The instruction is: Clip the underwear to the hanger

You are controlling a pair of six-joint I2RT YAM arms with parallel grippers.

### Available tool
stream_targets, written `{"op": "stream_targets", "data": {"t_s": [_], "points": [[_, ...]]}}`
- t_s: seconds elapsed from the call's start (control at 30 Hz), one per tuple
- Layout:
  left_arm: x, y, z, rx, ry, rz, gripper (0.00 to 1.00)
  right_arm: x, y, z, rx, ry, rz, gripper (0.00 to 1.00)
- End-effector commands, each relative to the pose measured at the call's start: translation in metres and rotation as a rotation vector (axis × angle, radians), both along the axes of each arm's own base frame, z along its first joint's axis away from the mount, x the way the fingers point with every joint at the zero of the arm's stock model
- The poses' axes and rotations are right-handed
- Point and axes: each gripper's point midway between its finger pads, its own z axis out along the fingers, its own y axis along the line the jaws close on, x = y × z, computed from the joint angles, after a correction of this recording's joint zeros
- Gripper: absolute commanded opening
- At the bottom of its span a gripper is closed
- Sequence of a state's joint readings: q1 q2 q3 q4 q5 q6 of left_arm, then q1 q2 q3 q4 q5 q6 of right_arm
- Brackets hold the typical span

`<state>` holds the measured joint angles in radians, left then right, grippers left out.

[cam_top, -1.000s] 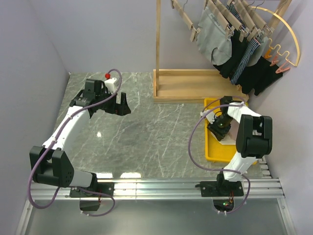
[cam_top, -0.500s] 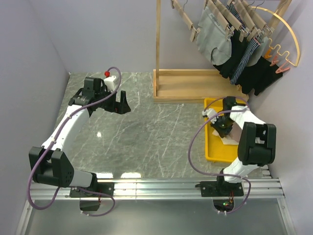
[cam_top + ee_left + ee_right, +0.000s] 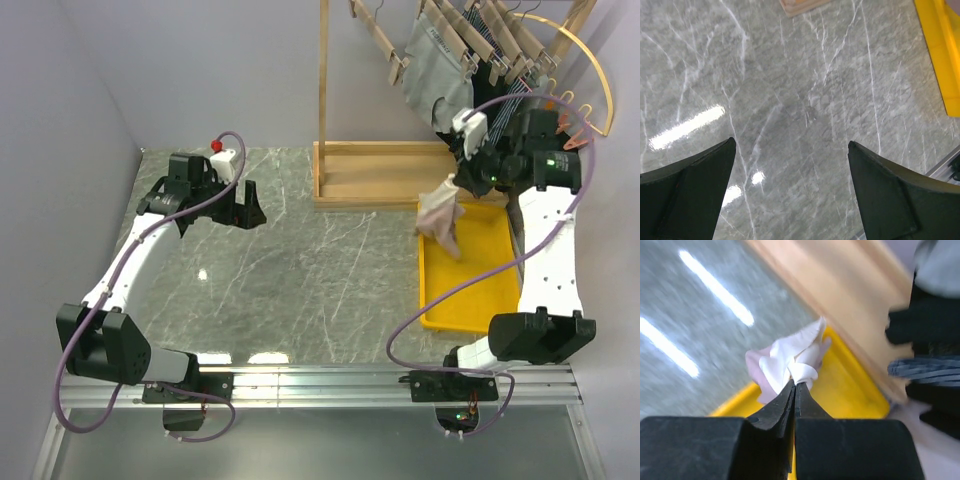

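Note:
My right gripper [image 3: 466,176] is shut on the pink underwear [image 3: 441,214] by its cream waistband. The garment hangs in the air over the far end of the yellow tray [image 3: 470,290]. In the right wrist view the gripper [image 3: 795,383] pinches bunched cream and pink cloth [image 3: 790,360] above the tray [image 3: 850,390]. An empty light-wood clip hanger [image 3: 380,38] hangs on the wooden rack at the back. My left gripper [image 3: 247,215] is open and empty above the marble table at the left; its fingers [image 3: 695,180] frame bare marble.
A wooden rack with a flat base [image 3: 400,178] stands at the back. Grey, black and striped garments [image 3: 480,100] hang on it from other hangers. A gold wire arch with pink clips [image 3: 590,90] is at the far right. Grey walls close in left and right.
My right arm has lifted out of the yellow tray and swung up and back toward the rack, carrying the pink underwear. The left arm has barely moved.

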<state>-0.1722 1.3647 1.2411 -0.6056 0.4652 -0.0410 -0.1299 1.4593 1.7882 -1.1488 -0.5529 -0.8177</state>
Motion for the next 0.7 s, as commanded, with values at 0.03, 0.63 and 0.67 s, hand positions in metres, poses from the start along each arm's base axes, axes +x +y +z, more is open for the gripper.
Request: {"op": "stream_targets", "data": {"t_s": [0.03, 0.63, 0.67], "points": [[0.004, -0.002, 0.054, -0.035, -0.156, -0.011, 0.99, -0.020, 0.054, 0.066, 0.224, -0.061, 0.098, 0.00], [-0.028, -0.021, 0.045, -0.066, -0.219, -0.243, 0.94, -0.077, 0.186, 0.002, 0.445, 0.147, 0.344, 0.00], [-0.031, -0.022, 0.041, -0.069, -0.229, -0.268, 0.92, -0.078, 0.183, -0.015, 0.420, 0.175, 0.329, 0.00]]}}
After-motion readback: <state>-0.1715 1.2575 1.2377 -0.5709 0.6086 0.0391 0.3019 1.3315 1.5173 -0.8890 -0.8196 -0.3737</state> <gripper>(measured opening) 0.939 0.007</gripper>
